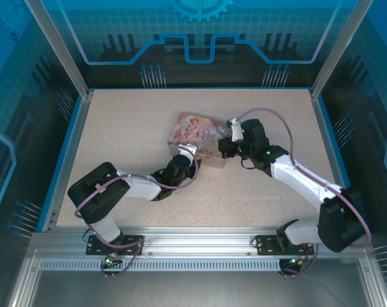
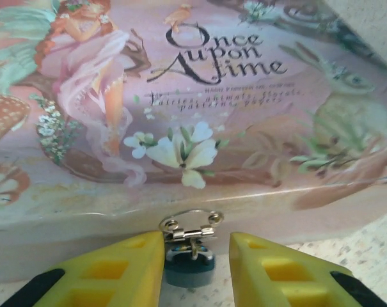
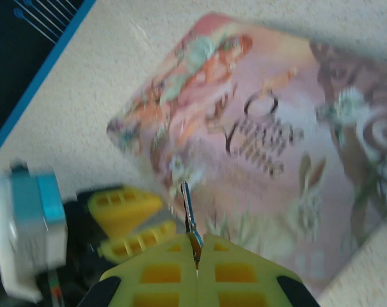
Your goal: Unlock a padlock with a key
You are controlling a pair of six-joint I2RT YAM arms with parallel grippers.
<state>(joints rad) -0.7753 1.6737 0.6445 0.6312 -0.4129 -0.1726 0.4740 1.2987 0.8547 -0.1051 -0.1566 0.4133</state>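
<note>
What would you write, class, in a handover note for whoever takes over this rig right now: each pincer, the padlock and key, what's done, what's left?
Left pincer: open, one finger either side of the padlock, not yet clamped.
Right pincer: shut on the key, its blade pointing out over the tin.
Padlock hangs from the hasp on the tin's front, shackle through it.
Done: key in hand, padlock bracketed.
Left: steady the padlock, insert the key, turn, free the shackle.

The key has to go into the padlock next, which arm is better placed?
Right: the right tool is shut on the key, while the left tool straddles the padlock on the tin.
</note>
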